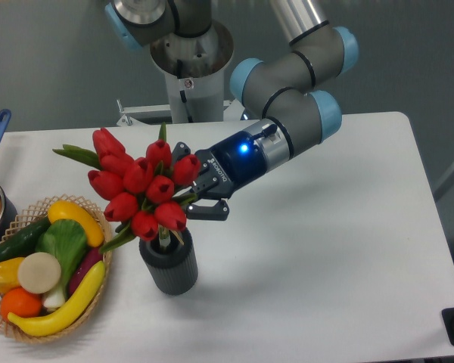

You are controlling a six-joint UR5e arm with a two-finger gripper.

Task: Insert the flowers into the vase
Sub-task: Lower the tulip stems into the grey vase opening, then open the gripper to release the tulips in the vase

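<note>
The jaws are clamping the flowers from three o'clock, their stems pointing down at six o'clock into the vase. The heads are sitting just above its mouth on the counter.

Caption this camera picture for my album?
Robot gripper lowers red tulips into a ribbed grey vase beside a produce basket.

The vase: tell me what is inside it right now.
The flowers' stems go down into the mouth of the vase, with the gripper at the bunch. The red buds cover most of the opening, so how deep the stems reach cannot be seen.
</note>
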